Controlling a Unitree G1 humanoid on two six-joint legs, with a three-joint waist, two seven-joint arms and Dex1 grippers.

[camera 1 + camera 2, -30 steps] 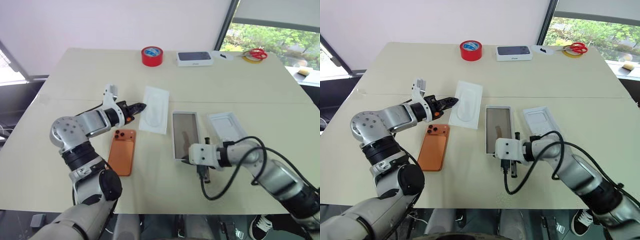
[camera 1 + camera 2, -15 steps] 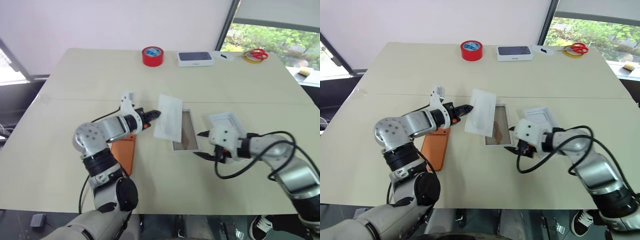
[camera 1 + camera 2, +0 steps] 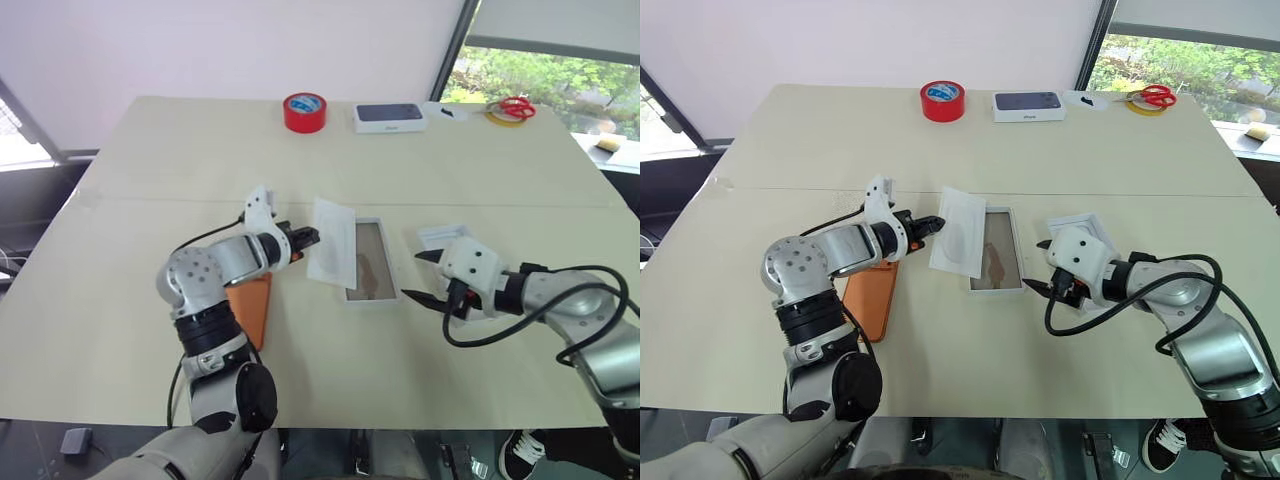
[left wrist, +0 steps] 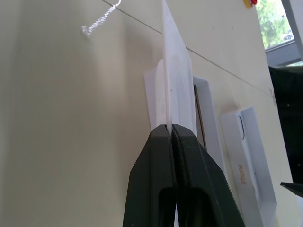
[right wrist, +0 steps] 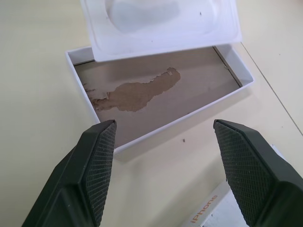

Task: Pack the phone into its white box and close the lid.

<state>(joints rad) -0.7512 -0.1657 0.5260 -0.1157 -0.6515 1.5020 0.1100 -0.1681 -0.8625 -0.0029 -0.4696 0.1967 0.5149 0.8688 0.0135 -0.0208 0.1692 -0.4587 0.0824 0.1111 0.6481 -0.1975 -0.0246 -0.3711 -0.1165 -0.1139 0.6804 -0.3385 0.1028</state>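
beige table (image 3: 120,300) holds it all. my left gripper (image 3: 307,238) pinches the flat white insert (image 3: 331,254) over the white box (image 3: 374,263). my right gripper (image 3: 430,276) is spread wide, empty. the phone (image 3: 250,305) waits by my left arm, the lid (image 3: 1082,232) right of the box. next i think i lay the insert in flat.

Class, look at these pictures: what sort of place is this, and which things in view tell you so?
Probably an office or lab room set up as a test bench: a large plain table by a window with trees outside, holding a red tape roll, scissors and phone packaging.
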